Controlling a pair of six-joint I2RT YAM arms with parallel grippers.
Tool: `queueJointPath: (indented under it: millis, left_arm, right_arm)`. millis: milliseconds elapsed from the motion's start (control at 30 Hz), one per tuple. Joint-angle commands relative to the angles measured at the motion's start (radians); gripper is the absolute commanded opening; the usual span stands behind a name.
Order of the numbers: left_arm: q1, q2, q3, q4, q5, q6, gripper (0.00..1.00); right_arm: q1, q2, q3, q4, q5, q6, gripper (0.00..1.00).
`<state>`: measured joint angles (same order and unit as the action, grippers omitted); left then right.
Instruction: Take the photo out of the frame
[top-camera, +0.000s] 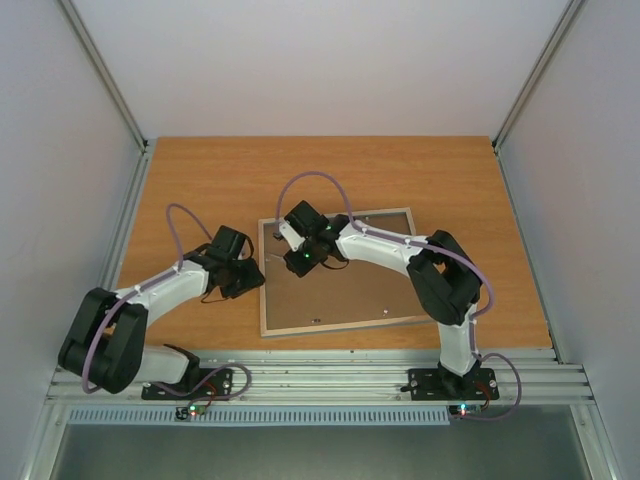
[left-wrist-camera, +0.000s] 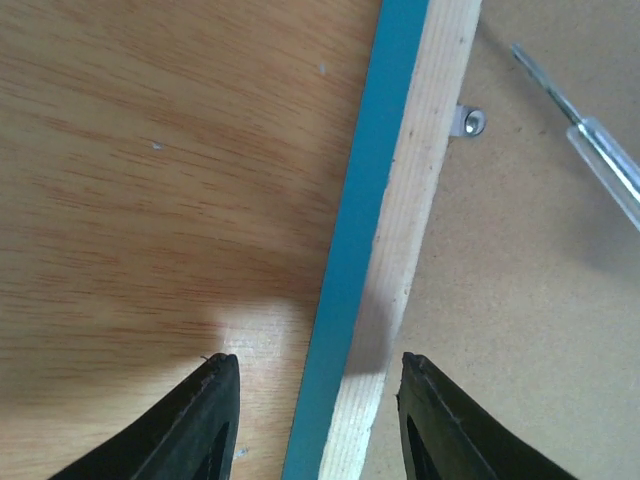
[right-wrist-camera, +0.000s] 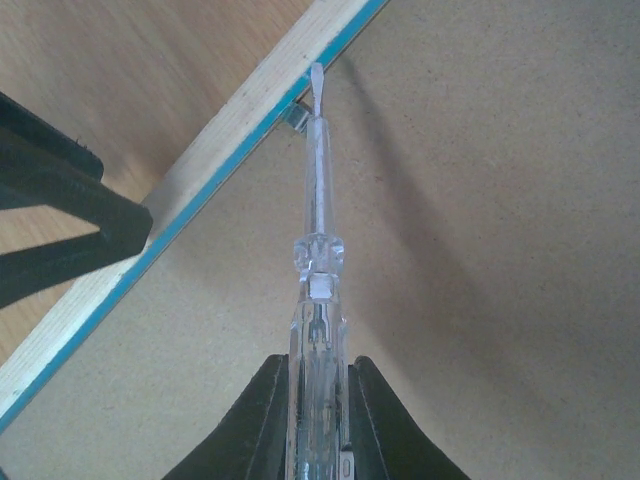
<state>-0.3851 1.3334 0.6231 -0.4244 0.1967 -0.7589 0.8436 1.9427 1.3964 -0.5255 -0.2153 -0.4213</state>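
The frame (top-camera: 340, 328) lies face down on the table, with its turquoise side and pale wood back edge showing in the left wrist view (left-wrist-camera: 400, 200). The brown backing board (top-camera: 345, 285) fills it, and the photo is hidden underneath. My left gripper (top-camera: 250, 272) is open, its jaws standing either side of the frame's left edge (left-wrist-camera: 318, 365). My right gripper (top-camera: 290, 242) is shut on a clear-handled screwdriver (right-wrist-camera: 318, 300). The screwdriver's tip hovers near a small metal tab (right-wrist-camera: 293, 116) on the frame's inner edge. The tab also shows in the left wrist view (left-wrist-camera: 472, 122).
The wooden table (top-camera: 210, 180) extends around the frame. White walls enclose the back and sides. A metal rail (top-camera: 330, 375) with the arm bases runs along the near edge. The left gripper's fingers (right-wrist-camera: 60, 205) show close to the screwdriver in the right wrist view.
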Motion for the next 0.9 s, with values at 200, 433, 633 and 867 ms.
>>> queueJointPath:
  millis: [200, 433, 633, 867]
  left_arm:
    - [0.006, 0.069, 0.015, 0.088, 0.055, 0.024, 0.40]
    - [0.006, 0.100, 0.005, 0.112, 0.072, 0.021, 0.24]
    - [0.006, 0.100, 0.002, 0.114, 0.073, 0.023, 0.14]
    - [0.006, 0.093, 0.000, 0.110, 0.075, 0.023, 0.10]
  right_arm:
    - [-0.011, 0.071, 0.075, -0.037, -0.011, -0.005, 0.01]
    - [-0.011, 0.093, 0.088, -0.051, -0.039, -0.010, 0.01]
    - [-0.011, 0.097, 0.091, -0.081, -0.064, -0.019, 0.01]
    - [-0.011, 0.095, 0.096, -0.126, -0.096, -0.036, 0.01]
